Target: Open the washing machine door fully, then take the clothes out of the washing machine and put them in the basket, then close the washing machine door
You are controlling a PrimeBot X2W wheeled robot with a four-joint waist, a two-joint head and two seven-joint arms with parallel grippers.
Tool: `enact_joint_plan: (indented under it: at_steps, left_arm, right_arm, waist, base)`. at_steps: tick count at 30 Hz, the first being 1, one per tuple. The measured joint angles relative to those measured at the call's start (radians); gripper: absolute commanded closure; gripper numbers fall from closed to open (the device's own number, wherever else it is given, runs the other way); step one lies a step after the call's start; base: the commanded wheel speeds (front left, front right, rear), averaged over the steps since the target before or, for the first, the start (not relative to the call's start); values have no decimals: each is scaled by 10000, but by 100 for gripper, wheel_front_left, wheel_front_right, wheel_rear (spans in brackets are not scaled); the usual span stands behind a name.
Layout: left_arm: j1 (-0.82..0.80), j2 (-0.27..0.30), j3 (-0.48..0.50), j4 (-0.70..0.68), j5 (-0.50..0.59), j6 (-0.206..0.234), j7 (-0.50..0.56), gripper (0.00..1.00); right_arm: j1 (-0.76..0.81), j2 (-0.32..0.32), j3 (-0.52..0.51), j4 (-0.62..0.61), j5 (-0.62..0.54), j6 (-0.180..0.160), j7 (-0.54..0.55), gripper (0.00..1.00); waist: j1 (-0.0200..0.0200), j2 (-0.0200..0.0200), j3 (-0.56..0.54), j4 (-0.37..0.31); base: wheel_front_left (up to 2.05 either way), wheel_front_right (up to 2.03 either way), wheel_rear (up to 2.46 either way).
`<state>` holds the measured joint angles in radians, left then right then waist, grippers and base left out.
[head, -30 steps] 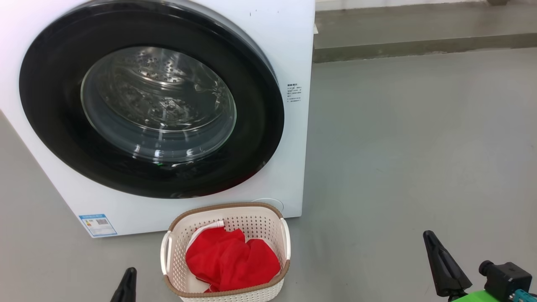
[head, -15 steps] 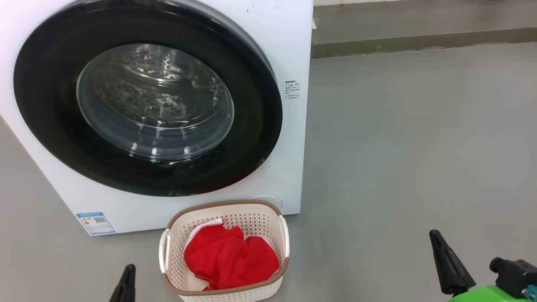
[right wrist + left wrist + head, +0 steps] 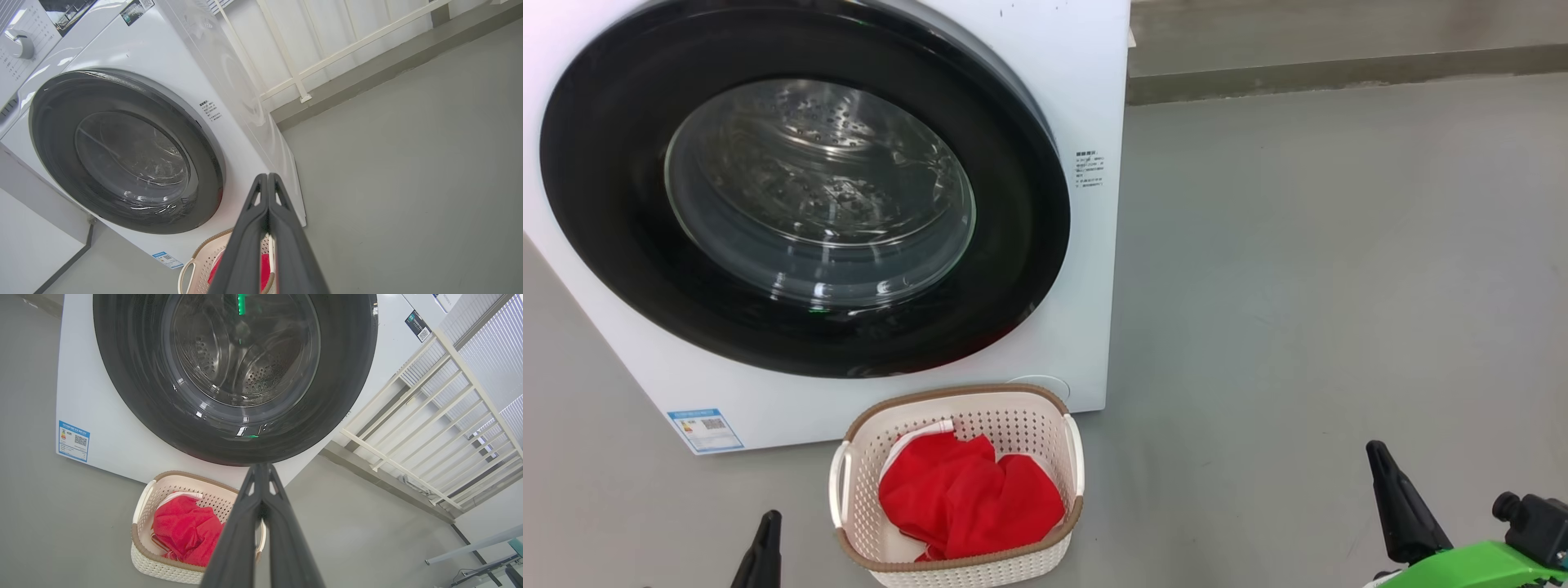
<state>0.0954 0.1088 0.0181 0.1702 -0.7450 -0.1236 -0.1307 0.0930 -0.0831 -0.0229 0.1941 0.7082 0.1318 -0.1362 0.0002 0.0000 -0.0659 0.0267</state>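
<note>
Saw the washing machine (image 3: 1086, 343), big and white, at the far left on the grey floor (image 3: 1298, 286). Found the washing machine door (image 3: 1021, 269) shut flat on its front, round and black, with a clear glass window (image 3: 817, 196) in the middle. Looked through the glass and saw the shiny drum (image 3: 253, 375) with little holes. Noticed a small blue label (image 3: 704, 429) at the bottom left of the machine, and a white railing (image 3: 429, 416) past its right side.

Spotted the basket (image 3: 956, 395) on the floor, right up close to the machine's front, below the door and toward its right corner. Found the red clothes (image 3: 968, 498) lying inside the basket, with a bit of white cloth at one edge.

Saw the left fingers (image 3: 766, 535) pressed tight together, holding nothing, low and near, just left of the basket and not touching it. From the left wrist, saw those tips pointing toward the bottom edge of the door, with the basket and clothes down to their left.

Saw the right fingers (image 3: 1382, 469) pressed tight together too, holding nothing, well apart from the basket on its right, over bare floor. From the right wrist, saw those tips pointing toward the machine's bottom right corner, with the basket peeking out behind them.
</note>
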Motion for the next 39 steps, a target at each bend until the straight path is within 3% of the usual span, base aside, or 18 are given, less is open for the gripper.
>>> enact_joint_plan:
  at_steps: [39]
  left_arm:
    - [-709, -299, 276, 453, -4021, 0, 1133, 100]
  right_arm:
    - [-732, 228, -566, 351, 4211, -2, 1143, 100]
  waist:
    - [0, 0, 324, -126]
  base:
    - [0, 0, 0]
